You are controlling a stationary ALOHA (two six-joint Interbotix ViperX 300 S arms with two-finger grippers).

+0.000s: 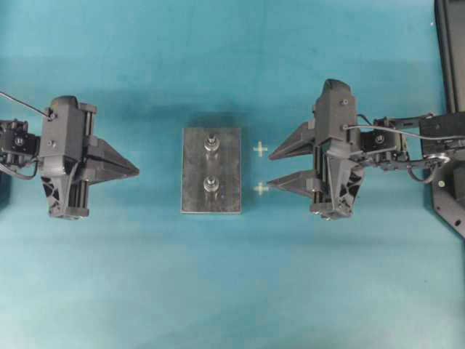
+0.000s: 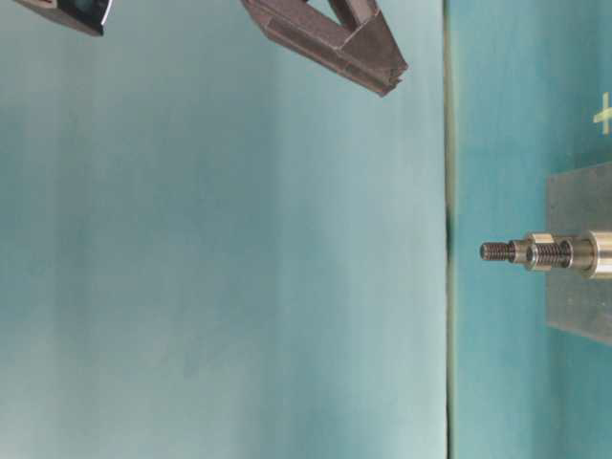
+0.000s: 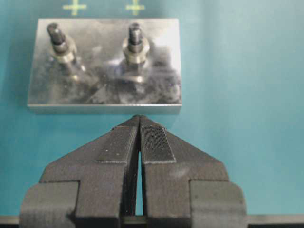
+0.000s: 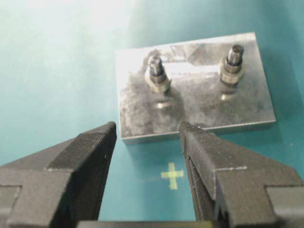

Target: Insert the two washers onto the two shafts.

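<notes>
A grey metal plate (image 1: 211, 196) lies in the middle of the teal table and carries two upright threaded shafts (image 1: 211, 143) (image 1: 211, 184). Each shaft has a metal collar around its base (image 4: 157, 81). I see no loose washer in any view. My left gripper (image 1: 135, 171) is shut and empty, left of the plate, with its tip just short of the plate's edge in the left wrist view (image 3: 139, 119). My right gripper (image 1: 271, 169) is open and empty, right of the plate; its jaws frame the plate's near edge (image 4: 148, 129).
Two yellow cross marks (image 1: 260, 149) (image 1: 260, 188) lie on the table between the plate and my right gripper. Dark equipment (image 1: 452, 43) stands at the right edge. The table-level view shows both shafts side-on (image 2: 535, 253) and a gripper finger (image 2: 354, 43) above.
</notes>
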